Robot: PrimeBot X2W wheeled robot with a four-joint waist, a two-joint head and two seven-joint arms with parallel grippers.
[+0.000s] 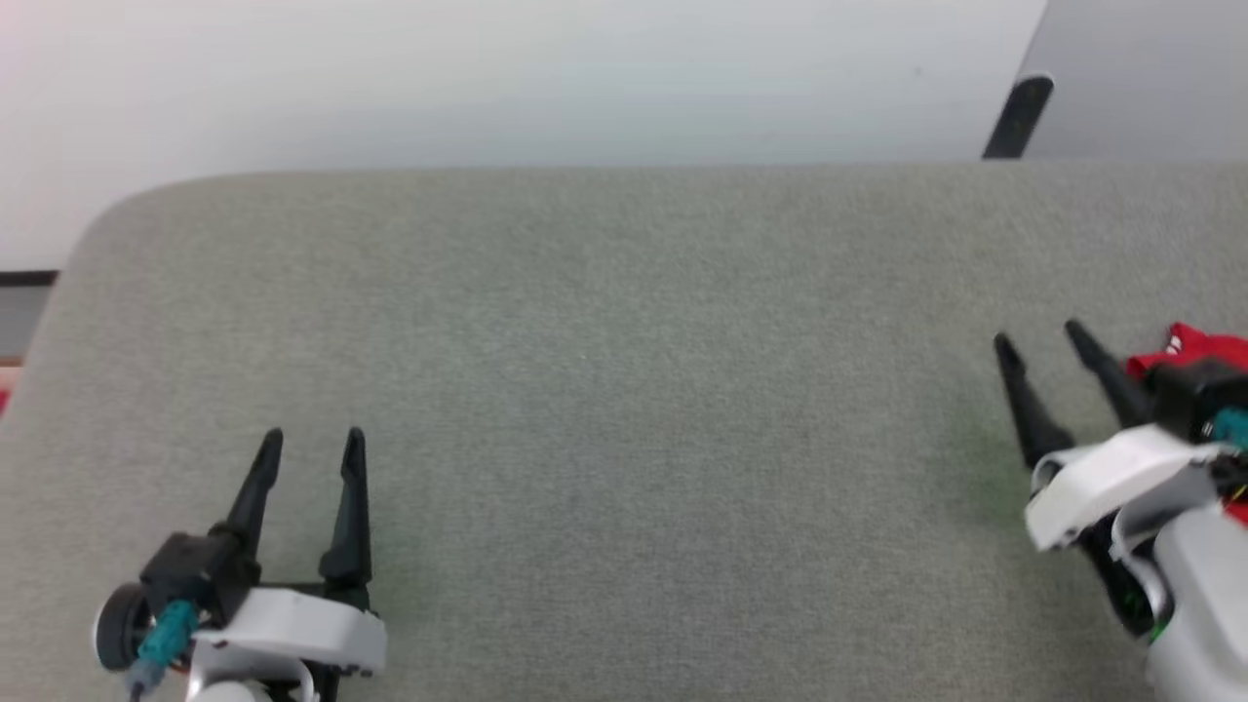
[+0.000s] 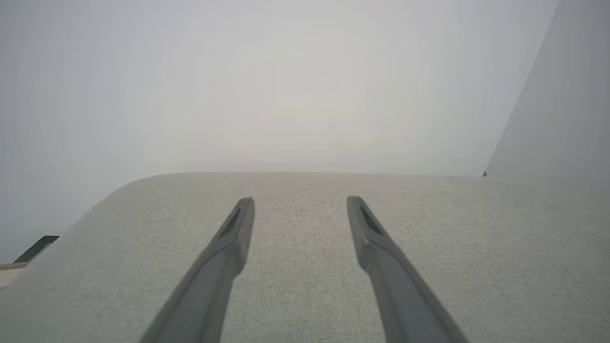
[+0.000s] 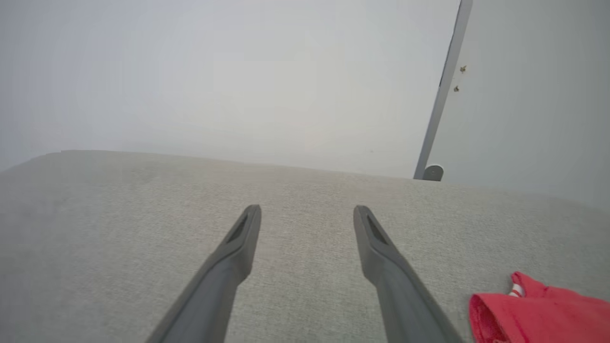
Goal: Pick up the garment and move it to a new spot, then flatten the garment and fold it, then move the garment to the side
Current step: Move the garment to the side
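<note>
While both grippers stand with their fingers apart and nothing between them, the garment [image 1: 1194, 346] lies bunched at the 3 o'clock edge of the grey padded surface [image 1: 624, 292]. It is partly hidden behind the right gripper [image 1: 1037, 334]. The left gripper [image 1: 314, 436] hovers at about 8 o'clock, well apart from the cloth.

In the right wrist view, red cloth with a scrap of striped trim [image 3: 516, 289] shows at 4 o'clock. It lies just beside the right-hand finger and, as far as can be told, does not touch it.

Progress: the garment sits at the side, held by neither gripper. Too little of it shows to tell whether it is folded or merely crumpled. The scene therefore fits either the outset, with lifting, flattening and folding all to do, or the close, with the garment already put aside.
</note>
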